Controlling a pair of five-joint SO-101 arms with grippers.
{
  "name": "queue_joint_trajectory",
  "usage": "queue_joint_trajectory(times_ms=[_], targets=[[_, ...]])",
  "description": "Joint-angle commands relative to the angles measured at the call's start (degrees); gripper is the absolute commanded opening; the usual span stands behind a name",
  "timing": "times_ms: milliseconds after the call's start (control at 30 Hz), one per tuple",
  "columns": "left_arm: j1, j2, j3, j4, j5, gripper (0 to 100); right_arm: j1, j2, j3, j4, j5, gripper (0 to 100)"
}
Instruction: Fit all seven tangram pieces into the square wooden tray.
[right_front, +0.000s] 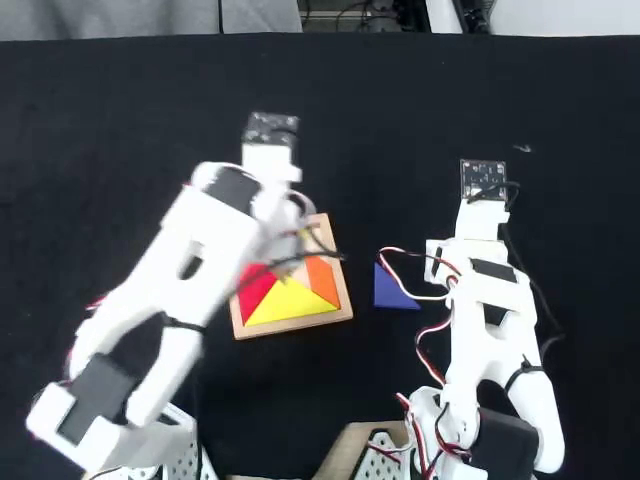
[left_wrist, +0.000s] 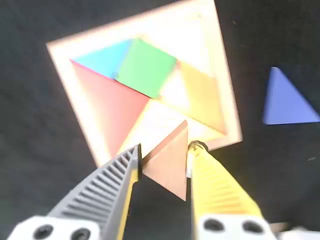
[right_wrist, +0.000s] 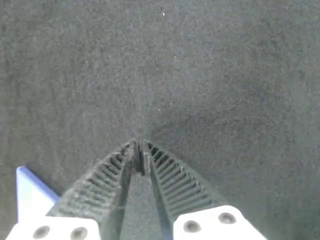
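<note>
My left gripper (left_wrist: 164, 147) is clamped on a brown triangle (left_wrist: 169, 167), one finger on each side. One of its corners is aimed at the square wooden tray (left_wrist: 100, 39) and it hangs over the tray. In the high view the tray (right_front: 300, 322) sits skewed on the black cloth (right_front: 120, 120), under my left arm. Inside it a cyan triangle (left_wrist: 106, 59) is pressed against a green square (left_wrist: 145, 67). A big red triangle (left_wrist: 112, 105) runs along one wall and an orange piece (left_wrist: 205, 97) lies against the opposite one. Over to the blue triangle (right_front: 392, 288): it is outside the tray, flat on the cloth between the tray and my right arm. Its straight edge faces the tray and its long side slants away. My right gripper (right_wrist: 137, 150) is closed with nothing in it, over bare cloth, the blue triangle just beside it.
</note>
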Motion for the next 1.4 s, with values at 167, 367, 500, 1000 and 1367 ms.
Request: queue_joint_trajectory(times_ms=[167, 367, 500, 1000, 1367], targets=[[5.32, 15.47, -2.86, -11.25, 20.31, 12, -0.79, -0.13, -1.45, -1.14, 0.44, 1.4], [3.12, 18.29, -5.67, -11.69, 20.22, 12, -0.79, -0.13, -1.45, -1.14, 0.44, 1.4], [1.89, 18.55, -6.02, -11.87, 20.22, 12, -0.79, -0.13, -1.45, -1.14, 0.44, 1.4], [0.48, 18.81, -5.67, -11.96, 15.74, 16, -0.79, -0.13, -1.45, -1.14, 0.44, 1.4], [-0.4, 18.37, -6.11, -11.87, 15.74, 23, -0.79, -0.13, -1.45, -1.14, 0.44, 1.4]])
